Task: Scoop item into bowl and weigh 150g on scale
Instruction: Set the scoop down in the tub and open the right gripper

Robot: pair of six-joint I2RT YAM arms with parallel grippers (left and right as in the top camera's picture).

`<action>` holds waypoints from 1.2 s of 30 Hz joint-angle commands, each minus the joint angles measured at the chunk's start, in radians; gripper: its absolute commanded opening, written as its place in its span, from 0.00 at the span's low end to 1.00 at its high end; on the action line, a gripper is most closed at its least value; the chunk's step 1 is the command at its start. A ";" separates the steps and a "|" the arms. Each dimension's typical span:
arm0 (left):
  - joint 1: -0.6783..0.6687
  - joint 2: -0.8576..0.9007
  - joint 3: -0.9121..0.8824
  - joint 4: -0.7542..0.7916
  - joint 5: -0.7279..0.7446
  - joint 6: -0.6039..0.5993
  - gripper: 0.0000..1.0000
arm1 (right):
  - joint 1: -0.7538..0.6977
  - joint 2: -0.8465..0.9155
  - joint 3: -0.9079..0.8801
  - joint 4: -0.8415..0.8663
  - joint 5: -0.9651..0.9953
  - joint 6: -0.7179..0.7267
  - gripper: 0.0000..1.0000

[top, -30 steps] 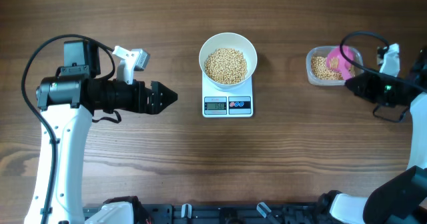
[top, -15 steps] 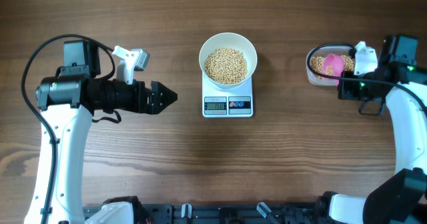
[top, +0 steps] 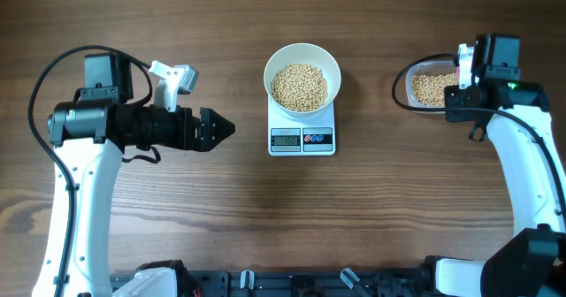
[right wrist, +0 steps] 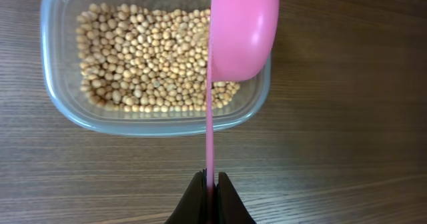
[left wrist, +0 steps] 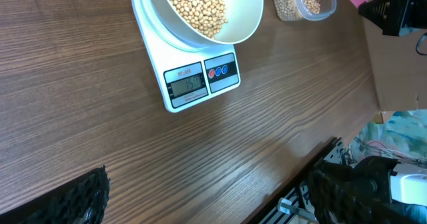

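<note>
A pink scoop [right wrist: 243,31] is sticking out straight ahead of the right claw [right wrist: 209,191], its thin handle running forward from between the claw's tips. Its cup is hanging over the right end of a clear plastic tub [right wrist: 153,125], which is sitting ahead of the claw and mostly to its left. A wooden table [right wrist: 333,151] is spreading out beneath the claw on all sides.

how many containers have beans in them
2: the white bowl on the scale at centre, and the clear tub on the right with the pink scoop over it. None look hidden.
</note>
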 commanded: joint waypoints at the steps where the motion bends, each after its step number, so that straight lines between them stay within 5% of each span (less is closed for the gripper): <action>1: -0.003 0.000 0.019 0.003 0.002 0.024 1.00 | 0.004 -0.024 0.016 0.005 0.049 -0.005 0.04; 12: -0.003 0.000 0.019 0.003 0.002 0.024 1.00 | 0.004 -0.024 0.016 0.005 -0.137 -0.002 0.04; 36: -0.003 0.000 0.019 0.003 0.002 0.024 1.00 | 0.004 -0.071 0.016 -0.040 -0.155 0.054 0.04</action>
